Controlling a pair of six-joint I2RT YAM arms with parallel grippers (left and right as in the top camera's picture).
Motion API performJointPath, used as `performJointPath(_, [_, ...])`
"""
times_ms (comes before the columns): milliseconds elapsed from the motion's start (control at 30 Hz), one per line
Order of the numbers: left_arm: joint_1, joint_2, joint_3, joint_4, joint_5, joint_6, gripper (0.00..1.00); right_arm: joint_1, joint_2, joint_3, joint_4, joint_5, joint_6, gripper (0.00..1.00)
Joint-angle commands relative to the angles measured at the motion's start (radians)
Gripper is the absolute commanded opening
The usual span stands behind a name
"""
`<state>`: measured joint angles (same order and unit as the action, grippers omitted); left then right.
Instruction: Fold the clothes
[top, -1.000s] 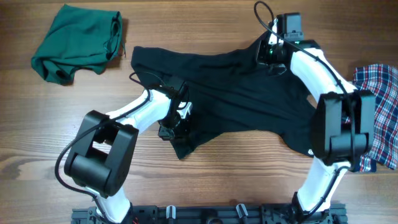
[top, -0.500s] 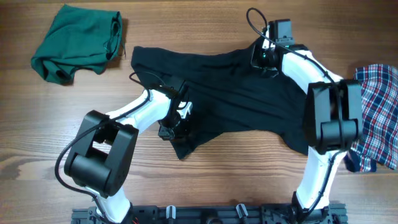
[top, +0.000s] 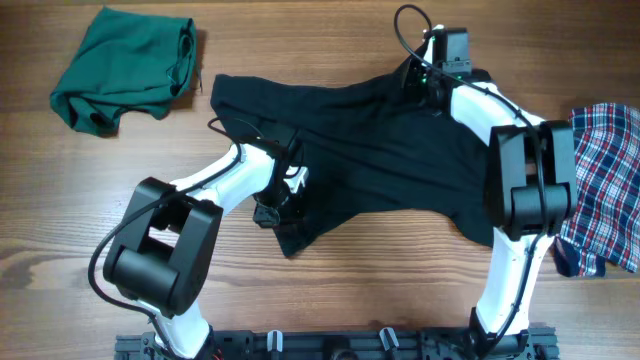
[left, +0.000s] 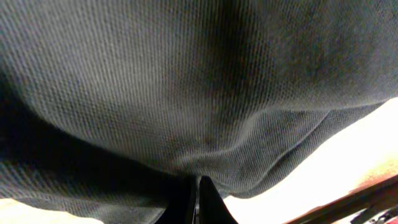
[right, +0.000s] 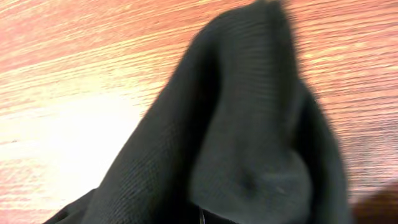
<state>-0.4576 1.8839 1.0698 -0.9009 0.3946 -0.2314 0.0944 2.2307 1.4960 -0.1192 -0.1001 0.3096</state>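
Left jaws pinch the black top (top: 390, 150) at its near-left hem; right jaws pinch its far-right corner. Bare bench (top: 330, 30) lies beyond and nearer. The green garment (top: 125, 65) sits well apart at far left, and the plaid garment (top: 605, 180) is at the right edge. The right arm has drawn its corner slightly leftward.

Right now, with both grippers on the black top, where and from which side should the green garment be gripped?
Probably its right-hand edge, where the fabric bunches into a raised fold facing the black top. The green garment lies crumpled and apart at the far left of the table, so the left gripper could come down from above on that fold.
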Motion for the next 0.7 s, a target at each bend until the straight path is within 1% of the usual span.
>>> performJointPath(0, [-0.004,0.006,0.011,-0.005,0.044,-0.013,0.04,-0.042,0.080,0.101,-0.017,0.016,0.008,0.04])
performJointPath(167, [-0.003,0.006,0.011,-0.005,0.043,-0.013,0.04,-0.046,0.146,0.222,-0.128,0.011,-0.021,0.04])
performJointPath(467, [-0.004,0.006,0.011,-0.001,0.043,-0.013,0.04,-0.046,0.184,0.246,-0.133,0.007,-0.021,0.05])
performJointPath(667, [-0.004,0.006,0.011,-0.002,0.044,-0.013,0.04,-0.047,0.294,0.429,-0.245,0.005,-0.050,0.05])
